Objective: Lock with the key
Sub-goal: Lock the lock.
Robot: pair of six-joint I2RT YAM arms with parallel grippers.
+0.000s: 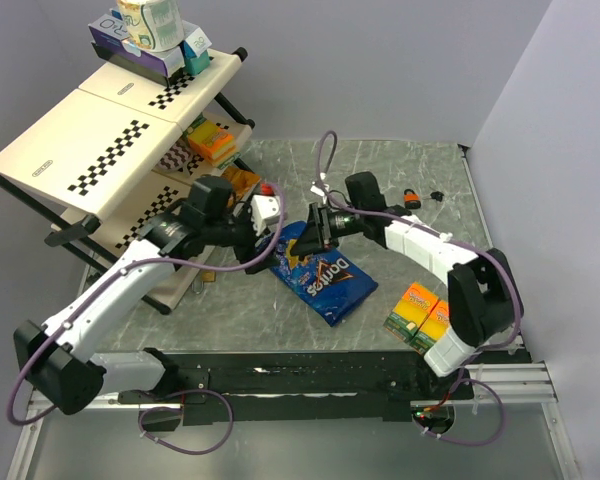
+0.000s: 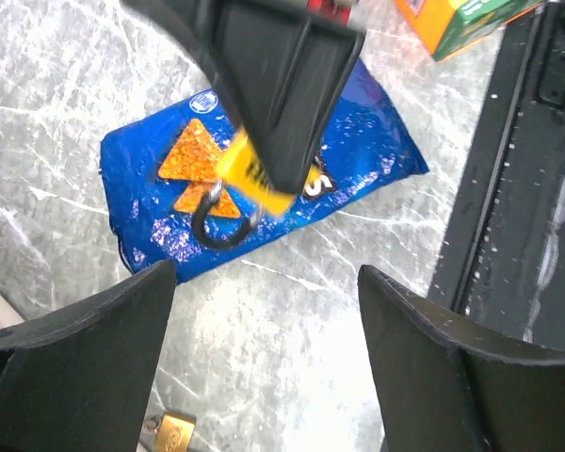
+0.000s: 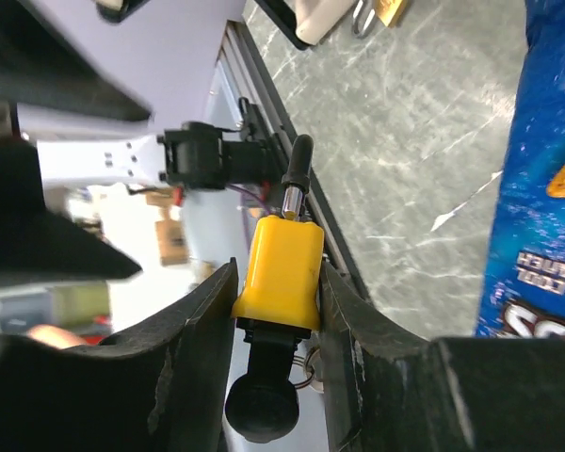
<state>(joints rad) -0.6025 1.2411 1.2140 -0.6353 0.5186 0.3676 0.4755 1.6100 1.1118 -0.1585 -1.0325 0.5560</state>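
Observation:
A yellow padlock [image 3: 281, 268] is pinched between my right gripper's [image 3: 278, 273] fingers, with my right gripper shut on its body. Its black-sleeved shackle [image 3: 297, 174] points away from the wrist. A black-headed key [image 3: 261, 405] with a key ring sticks out of the lock's near end. In the left wrist view the same padlock [image 2: 254, 179] hangs over the blue chip bag, its shackle [image 2: 217, 221] curving down. My left gripper [image 2: 266, 275] stands open just short of it, with only bare table between the fingers. In the top view both grippers [image 1: 270, 240] [image 1: 315, 228] meet over the bag.
A blue Doritos bag [image 1: 320, 272] lies mid-table under the grippers. A brass padlock [image 2: 174, 433] sits on the table near my left fingers. Orange boxes [image 1: 420, 312] stand front right, a slanted shelf rack [image 1: 110, 130] fills the left, and a small orange lock [image 1: 412, 197] lies at the back right.

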